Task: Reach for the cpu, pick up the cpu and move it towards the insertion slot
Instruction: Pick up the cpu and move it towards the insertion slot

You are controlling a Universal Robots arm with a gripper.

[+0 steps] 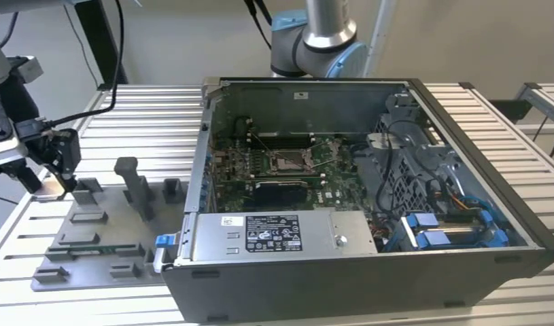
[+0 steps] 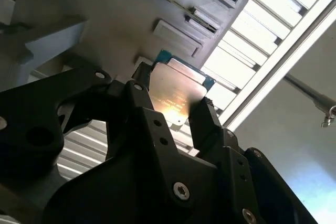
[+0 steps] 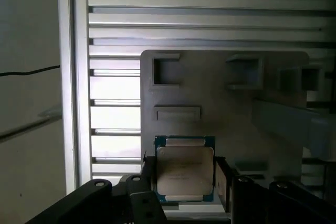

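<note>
The cpu is a flat square chip with a silvery top and a thin green-tan edge. In both wrist views it sits between my gripper's black fingers, which press on its two opposite sides. My gripper is shut on the cpu. In the exterior view my gripper hangs low at the far left corner of the grey fixture plate. The cpu shows there as a pale patch at the fingertips. The insertion slot, silver-framed with wire levers, lies on the motherboard inside the open computer case.
The computer case fills the exterior view's right, its metal wall standing between the fixture plate and the motherboard. A tall grey post and several low blocks rise from the fixture plate. A black rectangular patch lies just in front of the slot.
</note>
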